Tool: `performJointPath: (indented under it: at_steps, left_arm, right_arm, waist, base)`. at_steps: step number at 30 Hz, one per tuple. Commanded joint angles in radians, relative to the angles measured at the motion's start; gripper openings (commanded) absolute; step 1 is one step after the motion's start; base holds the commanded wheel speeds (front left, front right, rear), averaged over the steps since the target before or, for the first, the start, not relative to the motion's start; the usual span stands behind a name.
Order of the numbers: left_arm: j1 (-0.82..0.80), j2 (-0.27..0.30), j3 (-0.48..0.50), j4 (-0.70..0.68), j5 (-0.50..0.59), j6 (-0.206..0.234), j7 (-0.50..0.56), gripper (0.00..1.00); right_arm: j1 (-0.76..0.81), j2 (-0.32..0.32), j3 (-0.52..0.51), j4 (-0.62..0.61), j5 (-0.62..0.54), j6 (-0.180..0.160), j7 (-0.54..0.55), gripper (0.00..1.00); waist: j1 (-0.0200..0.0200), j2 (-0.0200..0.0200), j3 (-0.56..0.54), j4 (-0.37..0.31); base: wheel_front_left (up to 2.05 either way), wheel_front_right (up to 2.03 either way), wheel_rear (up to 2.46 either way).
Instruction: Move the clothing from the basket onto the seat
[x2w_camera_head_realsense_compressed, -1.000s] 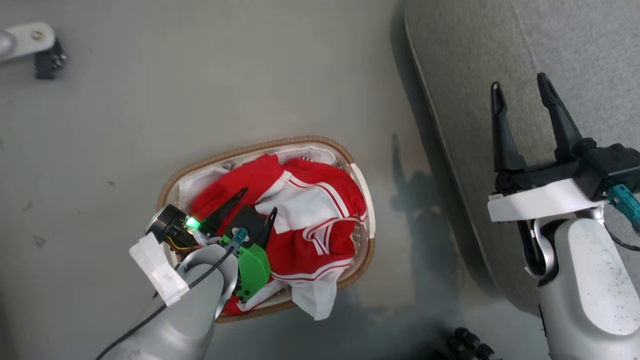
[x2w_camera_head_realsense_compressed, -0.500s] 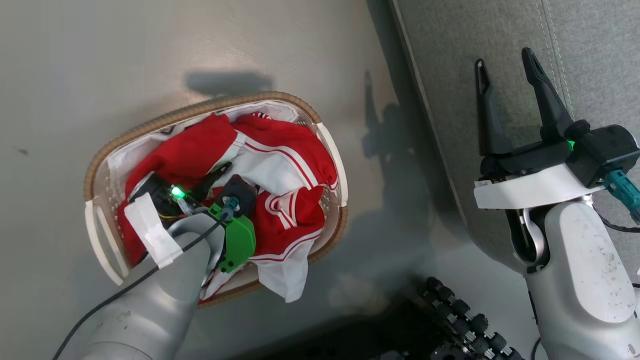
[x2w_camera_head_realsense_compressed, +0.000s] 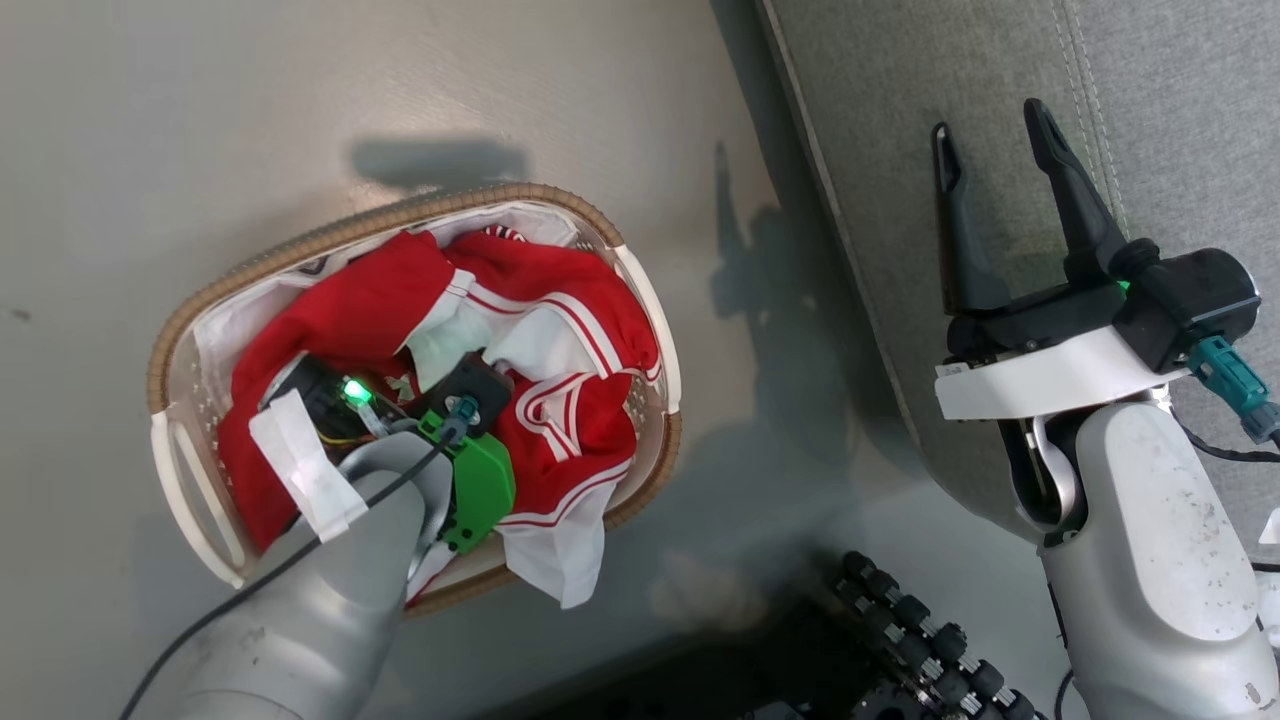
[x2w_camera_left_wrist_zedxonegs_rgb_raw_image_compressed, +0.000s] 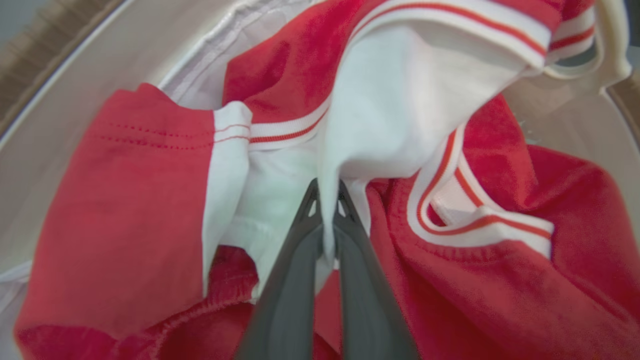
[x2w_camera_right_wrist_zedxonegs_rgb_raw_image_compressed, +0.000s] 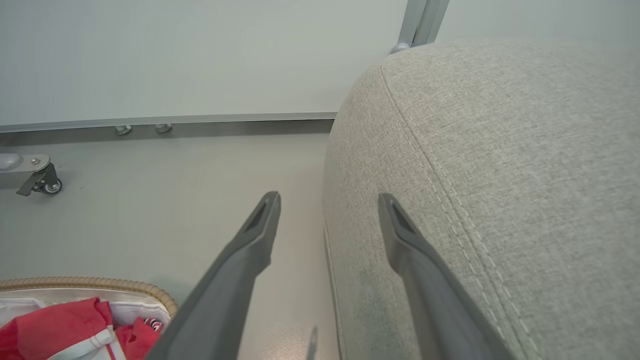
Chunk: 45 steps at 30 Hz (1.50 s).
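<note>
Pale grey floor (x2w_camera_head_realsense_compressed: 400, 90) down there, and on it sits the basket (x2w_camera_head_realsense_compressed: 165, 340), oval and cream-sided with a brown woven rim, to the left of the seat (x2w_camera_head_realsense_compressed: 900, 150) and not touching it. The clothing (x2w_camera_head_realsense_compressed: 350, 310) is all in the basket: a crumpled heap of bright red with white striped trim and white panels, lying on the white liner (x2w_camera_head_realsense_compressed: 225, 325) that peeks out along the far side. One white flap hangs out over the rim on the near side. And here's the left gripper (x2w_camera_left_wrist_zedxonegs_rgb_raw_image_compressed: 327, 192), plunged right into the middle of the heap. In the left wrist view its jaws are together, clamped on a fold of white panel that rises between the two dark fingers (x2w_camera_left_wrist_zedxonegs_rgb_raw_image_compressed: 295, 280), with red cloth bunched on both sides. In the head view that arm's silver forearm (x2w_camera_head_realsense_compressed: 330, 600) comes in from the bottom edge, and its green housing (x2w_camera_head_realsense_compressed: 480, 490) sits above the pile. Over on the other side, the right gripper (x2w_camera_head_realsense_compressed: 988, 118) hangs above the edge of the seat, jaws wide apart with nothing between them. The right wrist view looks along those fingers: one lines up over the floor, the other over the grey woven upholstery beside its stitched seam (x2w_camera_head_realsense_compressed: 1078, 60). Beyond, a pale wall (x2w_camera_right_wrist_zedxonegs_rgb_raw_image_compressed: 200, 50) meets the floor at a metal rail (x2w_camera_right_wrist_zedxonegs_rgb_raw_image_compressed: 200, 120), and a small caster (x2w_camera_right_wrist_zedxonegs_rgb_raw_image_compressed: 47, 186) stands at the left edge.
</note>
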Motion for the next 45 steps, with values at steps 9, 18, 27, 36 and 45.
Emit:
performJointPath:
  at_steps: [9, 18, 27, 36, 45]
  left_arm:
    - [0.106, -0.006, -0.024, -0.163, -0.067, -0.012, 0.0, 0.0]
    - [0.155, 0.033, -0.115, -0.363, -0.191, -0.014, 0.0, 0.0]
    - [0.078, 0.133, -0.272, -0.475, -0.33, -0.014, 0.0, 0.0]
    - [-0.125, 0.223, -0.363, -0.545, -0.409, -0.013, 0.05, 0.0]
    - [-0.325, 0.247, -0.364, -0.536, -0.433, -0.012, 0.109, 0.0]
  right_arm:
    - [0.053, -0.003, -0.025, 0.042, -0.051, -0.001, -0.002, 1.0]
    - [0.146, -0.003, -0.078, 0.089, -0.096, -0.001, -0.002, 1.0]
    - [0.263, -0.003, -0.108, 0.121, -0.115, -0.001, -0.002, 1.0]
    - [0.356, -0.003, -0.104, 0.129, -0.12, -0.001, -0.002, 1.0]
    - [0.346, -0.003, -0.044, 0.115, -0.12, -0.001, -0.002, 1.0]
  waist:
    - [-0.0001, 0.0, -0.178, 0.084]
    - [-0.0001, 0.0, -0.407, 0.175]
    - [-0.0001, 0.0, -0.631, 0.25]
    - [-0.0001, 0.0, -0.794, 0.28]
    - [-0.0001, 0.0, -0.847, 0.264]
  base:
    - [0.0, 0.0, 0.0]
    - [0.0, 0.0, 0.0]
    - [0.0, 0.0, 0.0]
    - [0.0, 0.0, 0.0]
    - [0.0, 0.0, 0.0]
